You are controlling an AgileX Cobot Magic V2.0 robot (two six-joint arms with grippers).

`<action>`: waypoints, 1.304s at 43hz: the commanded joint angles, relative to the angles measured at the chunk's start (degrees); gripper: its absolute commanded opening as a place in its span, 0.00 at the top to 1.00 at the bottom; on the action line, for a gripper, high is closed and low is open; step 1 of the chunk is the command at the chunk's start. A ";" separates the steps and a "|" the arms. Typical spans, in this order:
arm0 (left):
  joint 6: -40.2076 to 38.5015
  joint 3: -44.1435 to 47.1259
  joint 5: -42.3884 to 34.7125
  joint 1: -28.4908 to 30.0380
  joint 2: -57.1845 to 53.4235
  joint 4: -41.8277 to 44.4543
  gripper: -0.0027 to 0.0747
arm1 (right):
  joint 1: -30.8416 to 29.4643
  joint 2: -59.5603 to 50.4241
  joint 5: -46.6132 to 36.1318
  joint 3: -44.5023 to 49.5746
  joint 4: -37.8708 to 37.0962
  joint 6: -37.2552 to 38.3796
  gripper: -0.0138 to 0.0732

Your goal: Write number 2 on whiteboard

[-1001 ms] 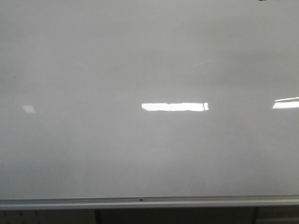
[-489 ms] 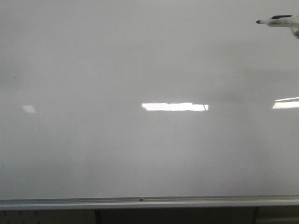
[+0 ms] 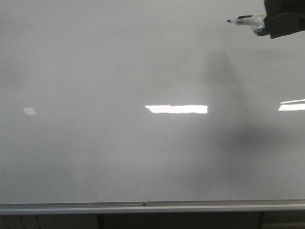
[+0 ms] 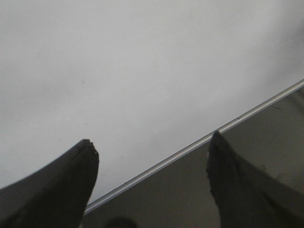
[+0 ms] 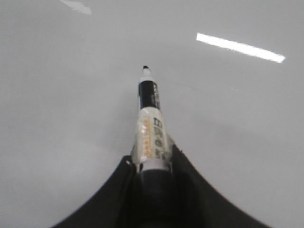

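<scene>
The whiteboard fills the front view, glossy pale grey with bright light reflections and a silver rail along its lower edge. No number 2 shows on it. My right gripper enters at the upper right, shut on a marker whose black tip points left, casting a shadow on the board. In the right wrist view the marker sticks out of the shut right gripper toward the whiteboard. My left gripper is open and empty over the board's rail.
Below the rail, a dark gap with vertical supports shows in the front view. The left wrist view shows a dark grey surface beyond the board's edge.
My right gripper with the marker has come in from the upper right and moved left across the board. Its shadow now falls on the board. The left arm is not seen earlier.
</scene>
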 commanded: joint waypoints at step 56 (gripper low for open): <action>-0.59 -1.50 -6.33 0.18 -0.08 -0.73 0.35 | -6.74 13.56 21.27 -12.09 -1.53 -0.51 0.86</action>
